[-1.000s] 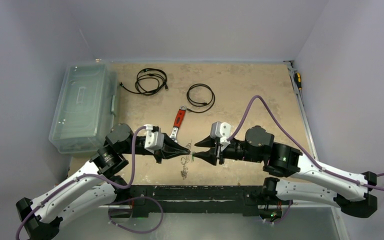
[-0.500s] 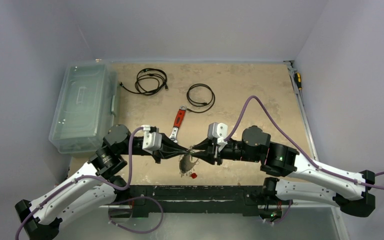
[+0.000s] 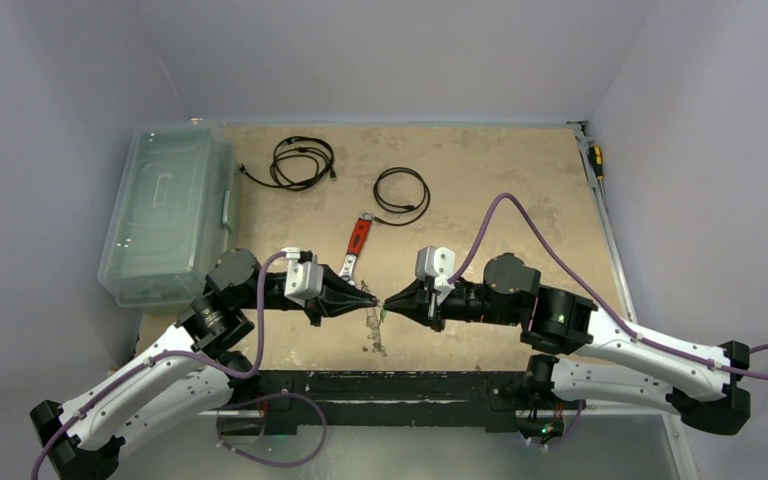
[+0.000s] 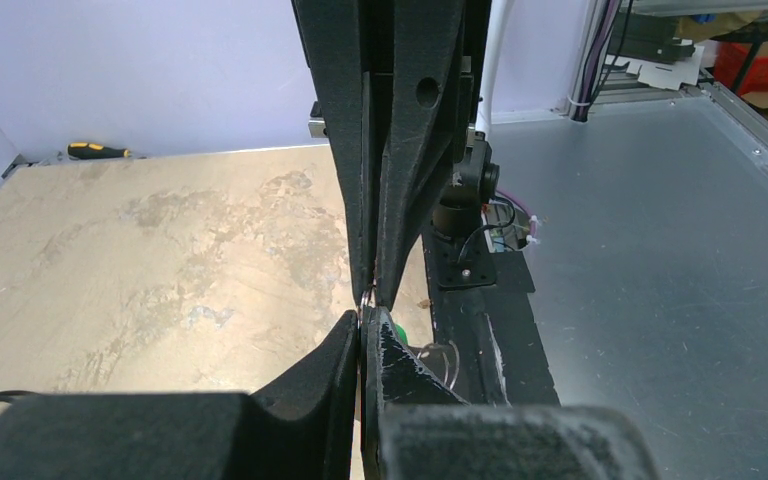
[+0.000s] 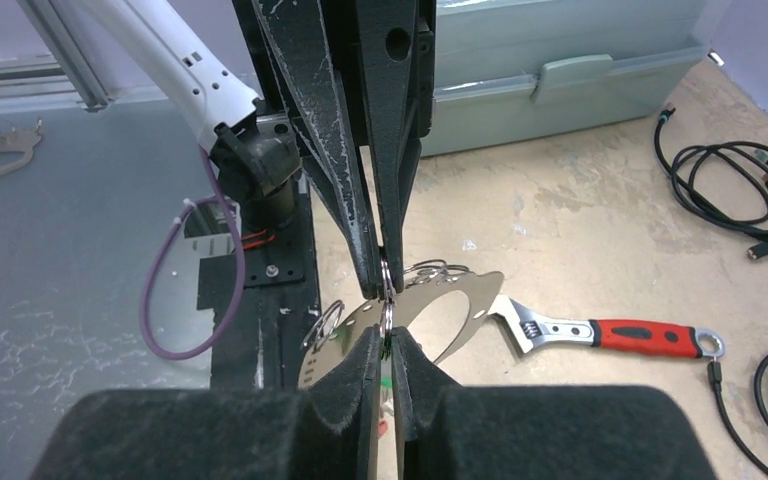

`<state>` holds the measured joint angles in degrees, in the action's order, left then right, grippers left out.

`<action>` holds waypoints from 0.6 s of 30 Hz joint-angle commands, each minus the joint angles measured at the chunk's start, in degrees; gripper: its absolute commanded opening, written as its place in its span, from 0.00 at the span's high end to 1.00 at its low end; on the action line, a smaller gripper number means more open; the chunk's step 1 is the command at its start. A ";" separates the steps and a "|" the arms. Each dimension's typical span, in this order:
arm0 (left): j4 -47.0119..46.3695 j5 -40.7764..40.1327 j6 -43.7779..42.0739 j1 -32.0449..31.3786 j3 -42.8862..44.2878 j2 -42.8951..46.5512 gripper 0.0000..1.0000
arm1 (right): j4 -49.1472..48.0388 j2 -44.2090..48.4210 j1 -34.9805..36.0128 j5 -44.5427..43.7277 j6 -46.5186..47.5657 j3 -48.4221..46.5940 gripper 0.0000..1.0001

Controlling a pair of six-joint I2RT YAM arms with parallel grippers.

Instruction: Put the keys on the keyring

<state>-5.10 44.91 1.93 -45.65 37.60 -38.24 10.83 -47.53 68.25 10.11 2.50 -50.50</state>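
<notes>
We see both grippers meeting tip to tip over the thin silvery oval keyring (image 5: 350,322), low in the middle of the top view.

The left gripper (image 3: 368,299) is pinched tight on a small ring of the keyring; the right gripper (image 3: 390,303) is likewise closed, and we make out a sliver of the tiny green-headed key (image 4: 397,329) at its fingertips; the keyring hangs just below the two tips, above the near edge of the mottled tan table (image 3: 500,190); we find the red-handled adjustable wrench (image 5: 600,335) lying just beyond it, toward the frame's centre; the clear plastic lidded box (image 3: 165,215) sits at the left.
</notes>
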 commanded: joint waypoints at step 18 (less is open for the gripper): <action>-5.27 -0.78 2.26 1.52 -0.24 2.07 1.00 | -6.90 -0.78 0.22 2.13 -0.57 0.31 1.00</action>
<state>-5.89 44.91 2.87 -44.71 37.60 -36.97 8.38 -47.99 68.25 10.15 2.50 -50.41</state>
